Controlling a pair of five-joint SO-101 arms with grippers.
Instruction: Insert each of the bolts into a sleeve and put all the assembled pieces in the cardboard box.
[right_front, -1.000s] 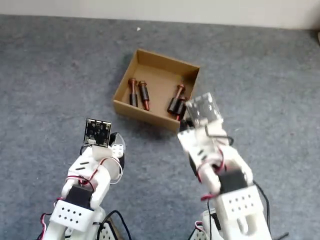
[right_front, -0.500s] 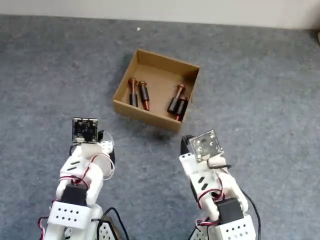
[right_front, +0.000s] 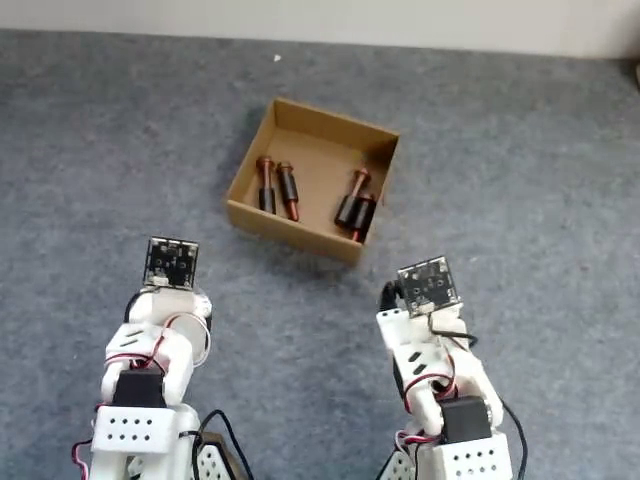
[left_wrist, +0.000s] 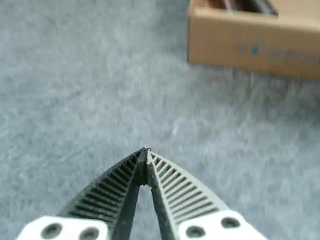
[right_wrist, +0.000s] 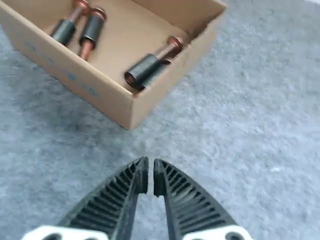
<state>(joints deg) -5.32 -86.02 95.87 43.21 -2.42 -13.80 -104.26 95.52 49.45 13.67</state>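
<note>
High view: the cardboard box (right_front: 290, 232) sits toward 12 o'clock on the grey desk (right_front: 520, 180), with four assembled pieces (right_front: 288, 190) inside. At its 7 o'clock hangs the left end effector (left_wrist: 145, 152) — closed, empty — and at 5 o'clock the right end effector (right_wrist: 150, 165), likewise closed on nothing.

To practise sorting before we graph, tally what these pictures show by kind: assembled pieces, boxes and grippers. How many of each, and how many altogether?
Copper bolts in black sleeves: 4
Open brown cardboard box: 1
Black ribbed grippers, left gripper and right gripper: 2
Total: 7
</note>
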